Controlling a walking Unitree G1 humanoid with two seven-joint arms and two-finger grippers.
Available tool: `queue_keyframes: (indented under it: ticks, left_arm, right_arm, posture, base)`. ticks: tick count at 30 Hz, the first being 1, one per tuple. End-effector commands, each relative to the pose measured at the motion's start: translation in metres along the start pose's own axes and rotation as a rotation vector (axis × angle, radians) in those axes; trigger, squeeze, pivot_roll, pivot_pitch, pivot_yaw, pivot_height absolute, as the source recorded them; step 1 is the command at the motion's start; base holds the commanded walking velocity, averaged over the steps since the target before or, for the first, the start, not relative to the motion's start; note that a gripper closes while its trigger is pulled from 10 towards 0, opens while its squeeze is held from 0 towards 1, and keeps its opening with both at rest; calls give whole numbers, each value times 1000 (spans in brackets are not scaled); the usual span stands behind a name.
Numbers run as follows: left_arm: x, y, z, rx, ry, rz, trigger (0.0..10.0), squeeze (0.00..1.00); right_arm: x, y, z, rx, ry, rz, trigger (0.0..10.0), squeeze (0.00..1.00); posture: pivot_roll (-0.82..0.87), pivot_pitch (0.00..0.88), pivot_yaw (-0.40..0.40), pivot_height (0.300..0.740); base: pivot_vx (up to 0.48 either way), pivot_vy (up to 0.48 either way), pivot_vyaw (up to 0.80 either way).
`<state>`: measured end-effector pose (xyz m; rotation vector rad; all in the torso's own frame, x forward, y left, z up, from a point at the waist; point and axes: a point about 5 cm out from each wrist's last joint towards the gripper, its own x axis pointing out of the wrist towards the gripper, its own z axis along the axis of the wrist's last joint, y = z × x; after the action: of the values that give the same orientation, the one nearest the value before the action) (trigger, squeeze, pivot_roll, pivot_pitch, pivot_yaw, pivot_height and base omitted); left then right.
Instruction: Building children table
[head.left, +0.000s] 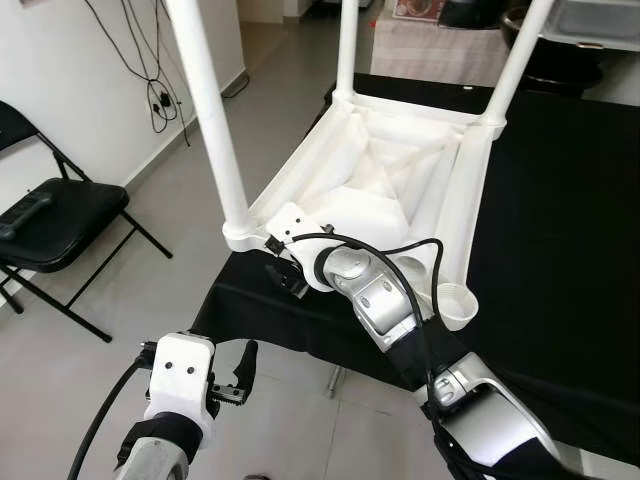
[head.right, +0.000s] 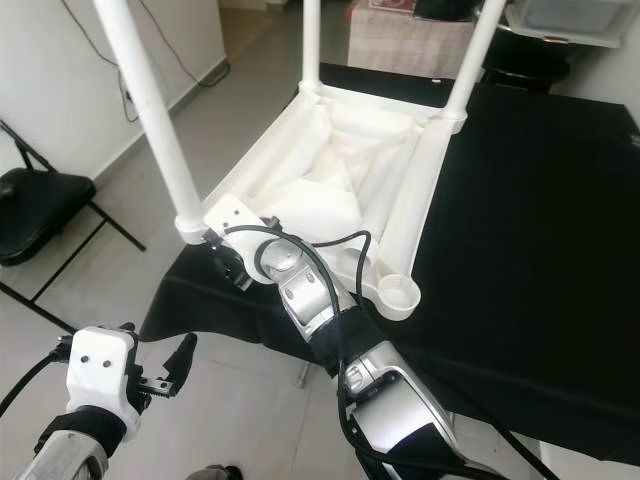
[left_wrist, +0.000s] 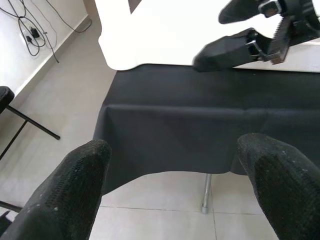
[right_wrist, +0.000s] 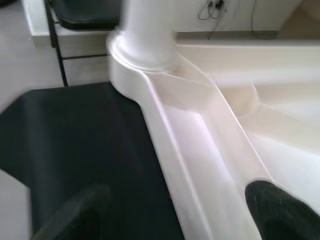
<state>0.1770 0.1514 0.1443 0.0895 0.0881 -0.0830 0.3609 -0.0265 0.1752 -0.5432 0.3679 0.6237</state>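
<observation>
Item: child table (head.left: 400, 170), white plastic, centre of the frame. We find it upside down on the tabletop (head.left: 560, 240), which is draped in black cloth, so its sockets face up for fitting.

Legs: three seated and upright: near-left leg (head.left: 212, 110), far-left leg (head.left: 347, 45), far-right leg (head.left: 520, 60). The near-right socket (head.left: 458, 300) is bare; we judge one leg is left to fit.

Right tool (head.left: 290, 275): low at the near-left corner, its fingers (right_wrist: 280, 210) parted, one over the white rim and one over the cloth. We judge it straddles the edge to steady or shift the piece; a closed grip is not visible.

Left tool (head.left: 235, 385): lower left of the frame, off the tabletop's edge and above the floor (head.left: 100, 400), fingers (left_wrist: 70, 190) spread wide, holding nothing, seemingly waiting.

Other: folding chair (head.left: 60, 220), far left.
</observation>
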Motion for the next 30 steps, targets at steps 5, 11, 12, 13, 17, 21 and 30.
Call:
queue_keyframes:
  ticks: [5,11,12,13,17,21,30]
  left_arm:
    - [-3,-1,0,17,12,-9,10000,0]
    - [-3,-3,0,12,12,-12,10000,0]
    - [-3,-3,0,11,12,-12,10000,0]
    - [-3,-3,0,10,12,-12,10000,0]
    - [-4,-3,1,9,11,-10,10000,0]
    - [-4,-3,1,7,11,-10,10000,0]
    - [-3,-2,0,8,11,-7,10000,0]
  right_arm:
    - [-1,0,-6,-18,114,84,10000,0]
    - [-4,0,-14,-78,176,180,10000,0]
    - [-5,1,-15,-84,179,193,10000,0]
    - [-7,0,-17,-108,194,229,10000,0]
    - [-11,-3,-23,-143,227,282,10000,0]
    - [-12,-14,-22,-132,223,246,10000,0]
    - [-13,-21,-18,-125,203,217,10000,0]
  posture:
    - [81,129,-52,740]
    - [79,137,-57,740]
    - [79,137,-57,740]
    - [78,141,-61,740]
    - [76,143,-62,740]
    - [76,143,-63,740]
    - [75,137,-59,740]
  base:
    - [0,0,0]
    - [0,0,0]
    - [0,0,0]
    - [0,0,0]
    - [0,0,0]
    - [0,0,0]
    - [0,0,0]
